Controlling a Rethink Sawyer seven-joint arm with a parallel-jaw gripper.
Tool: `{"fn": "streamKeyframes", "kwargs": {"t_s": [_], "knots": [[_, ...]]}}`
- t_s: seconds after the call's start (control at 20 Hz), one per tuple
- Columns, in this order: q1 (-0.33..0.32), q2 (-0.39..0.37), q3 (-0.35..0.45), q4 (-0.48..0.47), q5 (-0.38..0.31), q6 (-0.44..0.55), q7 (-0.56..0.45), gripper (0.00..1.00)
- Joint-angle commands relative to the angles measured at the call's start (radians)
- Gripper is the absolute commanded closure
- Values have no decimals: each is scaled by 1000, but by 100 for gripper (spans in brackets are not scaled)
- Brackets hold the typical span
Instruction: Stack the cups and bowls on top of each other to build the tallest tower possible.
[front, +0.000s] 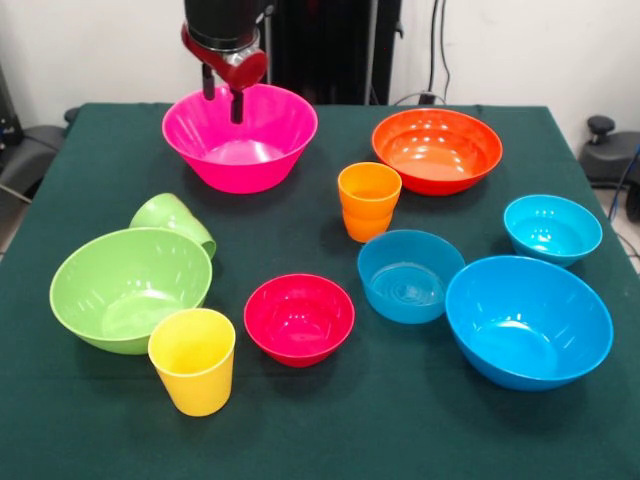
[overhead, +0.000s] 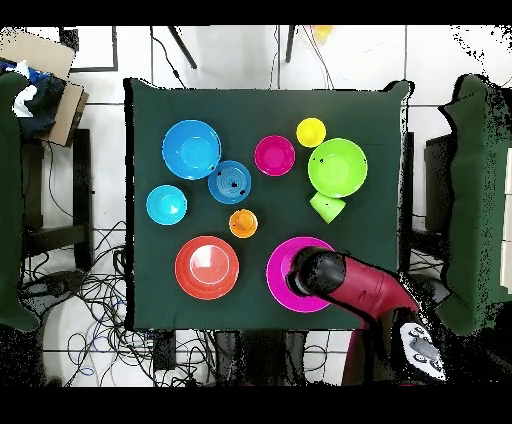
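Observation:
My gripper (front: 223, 100) hangs open over the large pink bowl (front: 240, 140), its two dark fingers above the bowl's middle, holding nothing. In the overhead view the arm covers part of the pink bowl (overhead: 282, 285). The green cup (front: 172, 220) lies on its side against the light green bowl (front: 128, 288). The yellow cup (front: 192, 360) and the orange cup (front: 369, 200) stand upright. The red bowl (front: 299, 318), two small blue bowls (front: 410, 275) (front: 552, 228), the large blue bowl (front: 528, 320) and the orange bowl (front: 437, 150) stand apart, none stacked.
The dark green table (front: 330, 420) ends close behind the pink and orange bowls. Cables (overhead: 90, 300) and a cardboard box (overhead: 45, 70) lie on the floor beside it. Chairs stand at both sides.

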Motion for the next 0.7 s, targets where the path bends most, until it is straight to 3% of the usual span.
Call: {"fn": "streamKeyframes", "kwargs": {"t_s": [0.05,0.45,0.7], "knots": [[14,25,144,-59,-77,11,-68,0],[8,50,148,-92,-77,10,-32,0],[14,106,145,-173,-66,31,-24,0]]}}
